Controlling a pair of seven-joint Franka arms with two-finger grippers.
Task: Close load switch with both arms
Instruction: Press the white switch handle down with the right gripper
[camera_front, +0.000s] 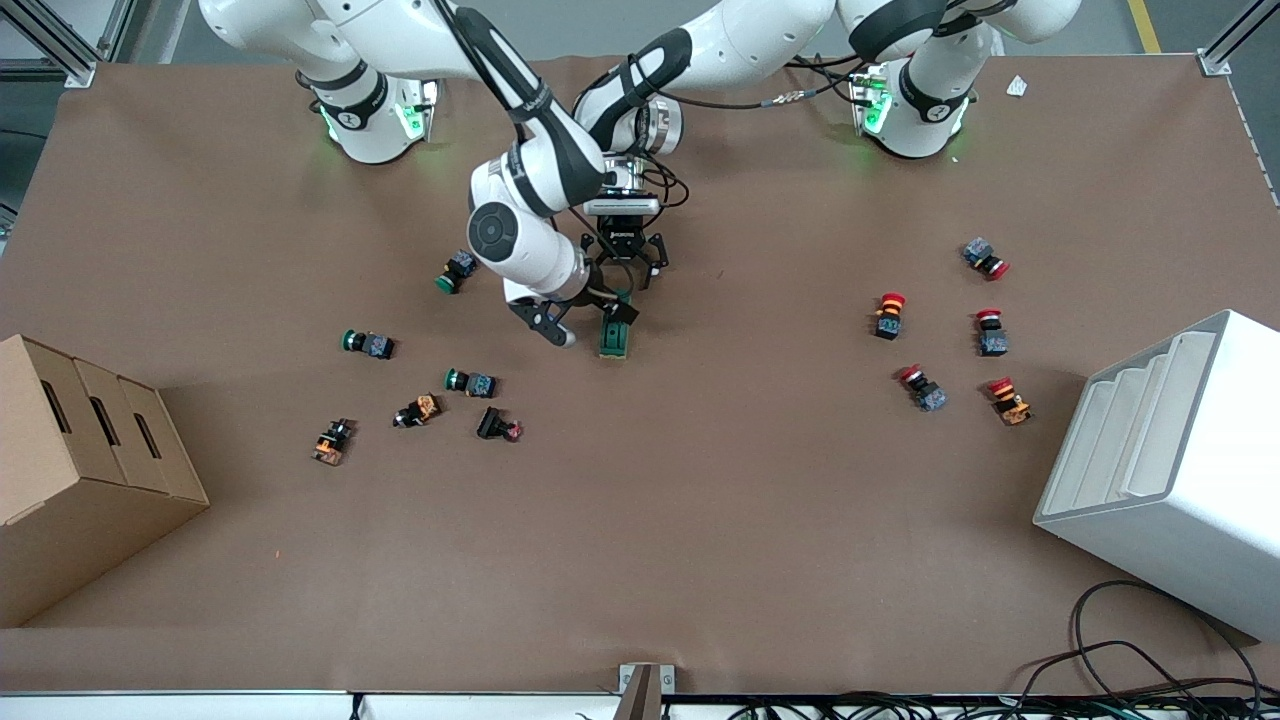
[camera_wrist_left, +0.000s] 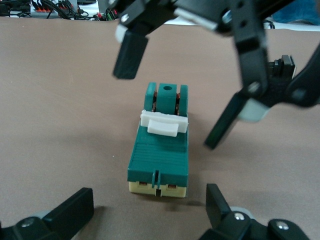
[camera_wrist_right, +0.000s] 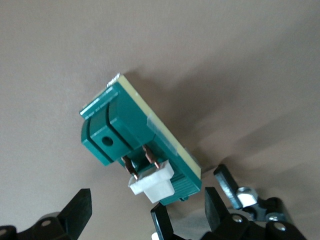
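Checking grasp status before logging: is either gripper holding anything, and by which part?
Nothing is held: left gripper and right gripper are open around the load switch.

- arms (camera_front: 530, 190): glossy white, black joint bands, round black cap
- bases (camera_front: 375, 120): green lights
- grippers (camera_front: 625, 262): black, two fingers, silver screws
- black cables (camera_front: 800, 95) along left arm

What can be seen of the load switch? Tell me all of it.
The load switch is a dark green, plastic-looking block on a cream base, lying flat on the brown table near its middle. A white lever piece sits across its top on copper-coloured blades. The left gripper and right gripper hang open around it; neither visibly touches it.
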